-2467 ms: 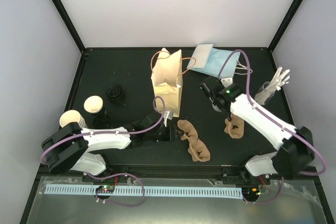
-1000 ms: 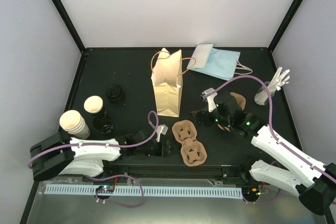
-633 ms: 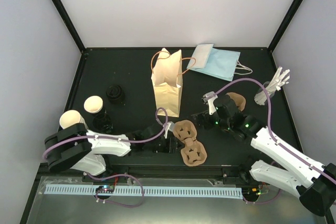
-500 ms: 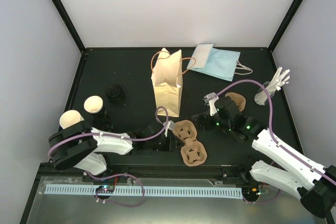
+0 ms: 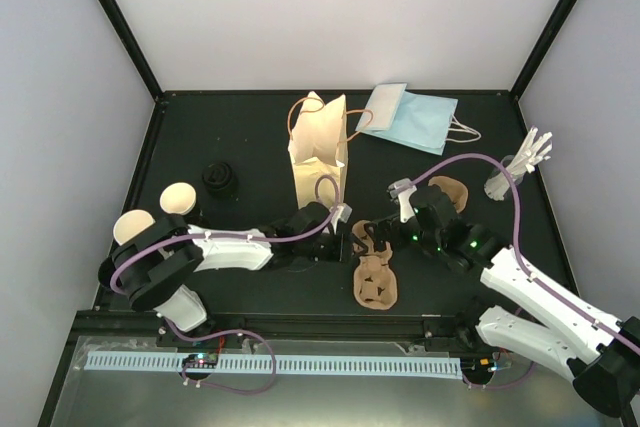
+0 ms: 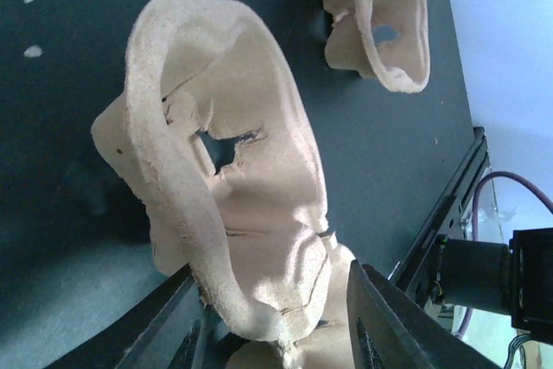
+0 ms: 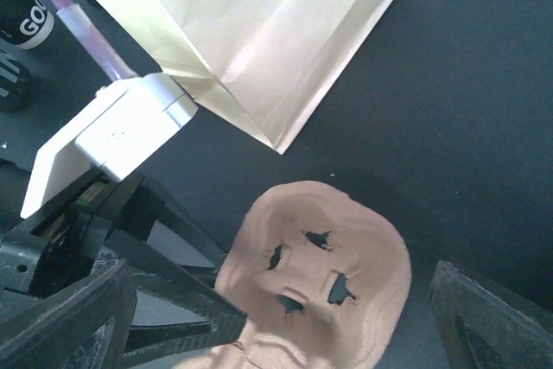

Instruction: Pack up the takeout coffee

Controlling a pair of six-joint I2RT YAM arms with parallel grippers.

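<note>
While left gripper (image 6: 275, 321) pinches the pulp carrier (image 6: 233, 170), tipped on edge | right gripper (image 7: 276, 317) wide open, empty, above it | takeout coffee (image 5: 218, 177) far left, well apart | tan bag (image 5: 320, 162) upright behind carrier | black table (image 5: 250, 137), white walls

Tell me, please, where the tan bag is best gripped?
Probably by a handle, coming from above. The bag stands upright with its mouth up, and the cord loops arch clear of the rim, thin enough for the jaws to close around.
</note>
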